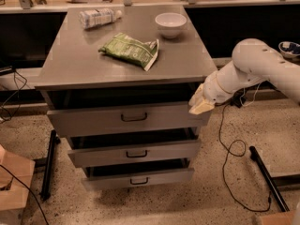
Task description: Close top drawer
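Note:
The top drawer (93, 120) is the widest grey front under the cabinet top, with a small dark centre handle (134, 117). It stands out only a little, with a dark gap above it. My gripper (200, 103) is at the right end of the drawer front, its pale fingertips against the upper right corner. The white arm (248, 69) reaches in from the right.
Two narrower grey drawers (136, 153) (139, 179) stand partly open below. On the cabinet top (70, 64) lie a green bag (129, 50), a white bowl (170, 24) and a lying bottle (98, 17). Cables (229, 149) and a black bar (268, 178) lie on the floor at right.

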### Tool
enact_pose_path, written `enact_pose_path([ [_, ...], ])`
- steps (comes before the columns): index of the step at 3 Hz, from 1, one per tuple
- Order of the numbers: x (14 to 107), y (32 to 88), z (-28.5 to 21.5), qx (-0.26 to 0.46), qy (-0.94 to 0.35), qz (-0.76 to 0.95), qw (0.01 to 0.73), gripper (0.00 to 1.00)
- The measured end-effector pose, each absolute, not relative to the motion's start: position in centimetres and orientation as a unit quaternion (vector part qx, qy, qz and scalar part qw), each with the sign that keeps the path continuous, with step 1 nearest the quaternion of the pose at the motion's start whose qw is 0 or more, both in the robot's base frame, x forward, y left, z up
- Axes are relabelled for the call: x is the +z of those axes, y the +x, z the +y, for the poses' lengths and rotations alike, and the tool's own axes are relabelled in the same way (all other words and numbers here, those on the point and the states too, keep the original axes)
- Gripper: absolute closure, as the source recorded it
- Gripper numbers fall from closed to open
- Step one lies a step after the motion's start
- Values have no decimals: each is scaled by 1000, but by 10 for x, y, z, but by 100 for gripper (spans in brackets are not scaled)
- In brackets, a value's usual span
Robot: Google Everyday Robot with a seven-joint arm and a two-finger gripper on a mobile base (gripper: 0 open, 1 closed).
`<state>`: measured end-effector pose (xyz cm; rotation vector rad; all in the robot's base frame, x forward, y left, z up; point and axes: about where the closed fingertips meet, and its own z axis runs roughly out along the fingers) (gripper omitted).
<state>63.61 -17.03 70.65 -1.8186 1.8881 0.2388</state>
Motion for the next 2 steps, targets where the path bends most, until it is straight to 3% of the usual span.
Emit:
enact_pose_path([
  [1, 702, 625, -171, 90, -666, 696, 254, 0],
  [2, 702, 625, -171, 90, -666, 696, 254, 0],
])
